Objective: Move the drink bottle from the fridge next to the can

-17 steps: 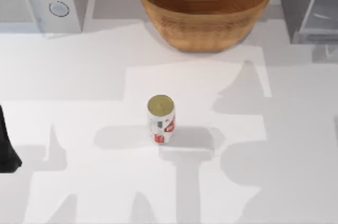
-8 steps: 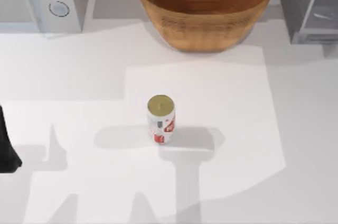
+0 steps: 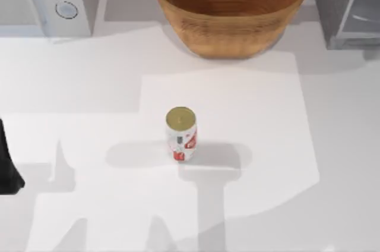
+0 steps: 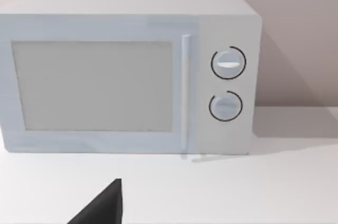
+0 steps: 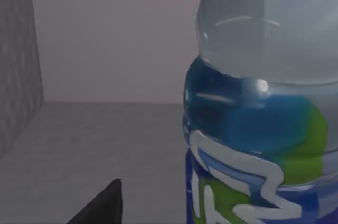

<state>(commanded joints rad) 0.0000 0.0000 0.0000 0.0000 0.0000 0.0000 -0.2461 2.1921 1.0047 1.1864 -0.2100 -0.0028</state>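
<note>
Grey fridge (image 3: 347,5) stood at the bench's (image 3: 89,85) far right corner, the drink bottle (image 5: 259,129) inside it, very close before the right wrist camera. I could not tell the right hand's state. It should grip the label squarely. The can (image 3: 181,134) waited mid-bench. Left arm (image 3: 7,163) was parked at the left edge.

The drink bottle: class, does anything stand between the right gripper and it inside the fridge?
Nothing visible does. In the right wrist view the drink bottle looms close on the grey fridge floor, with bare floor beside it.
</note>
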